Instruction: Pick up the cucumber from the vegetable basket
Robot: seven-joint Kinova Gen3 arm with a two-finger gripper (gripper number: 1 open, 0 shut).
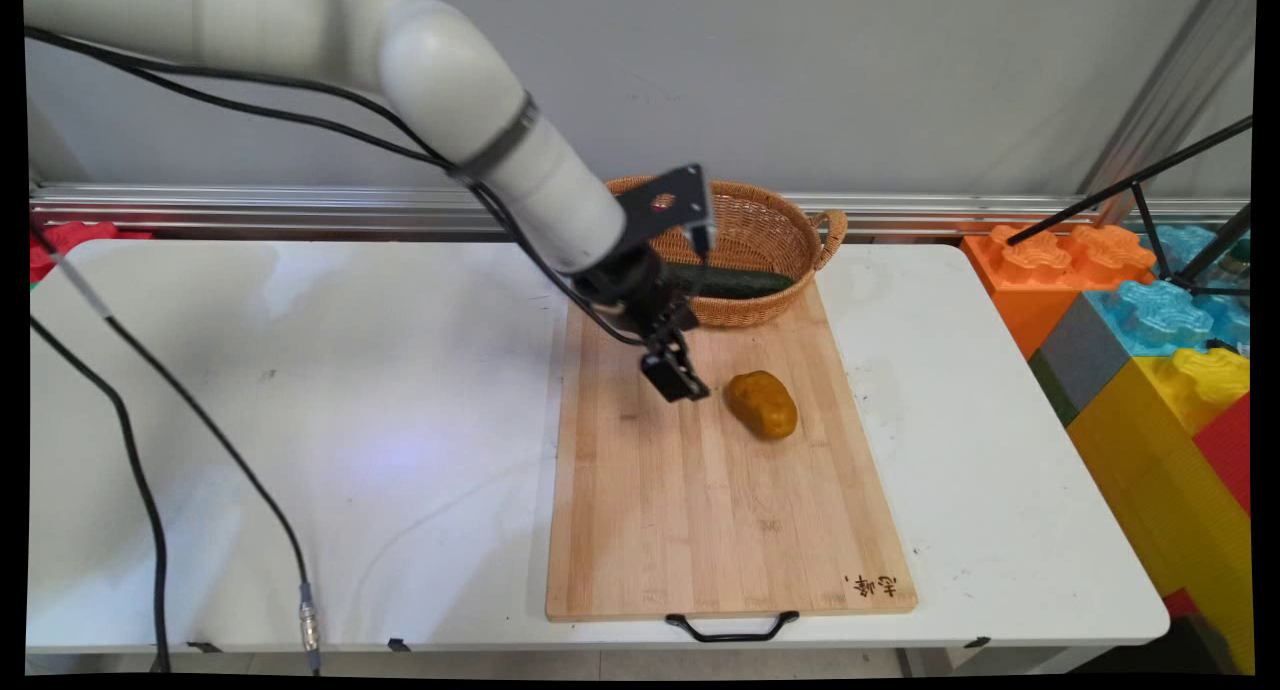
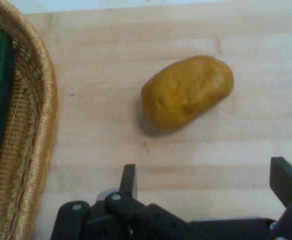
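Pincer: the black two-finger pincer [image 1: 678, 375] hangs low over the upper part of the board with its fingers [image 2: 129, 181] spread wide apart and nothing between them; the hand view shows one fingertip at lower centre and the other at the far right edge, with bare wood in the gap.

Nearest thing: the ochre-brown, oval potato [image 1: 762, 404] lies on its side just beside the pincer, apart from it and untouched. In the hand view the potato [image 2: 187, 91] sits ahead of the fingers, roughly between their lines, which fits a hand aimed towards it.

Support: the long pale bamboo cutting board [image 1: 700, 510] with a black wire handle [image 1: 732, 630] at its near end carries the potato and lies flat on the white worktop [image 1: 300, 420].

Behind: the oval woven wicker basket [image 1: 770, 240] with a loop handle rests across the board's far edge, against the wall side. A dark green cucumber [image 1: 735, 282] lies lengthways inside it, propped on the curved wall; its left end is hidden by the arm, so its full length is probably longer than what shows.

Surroundings: large orange, blue, yellow and red plastic building blocks [image 1: 1150, 320] stand off the worktop at the right, well apart from the pincer.
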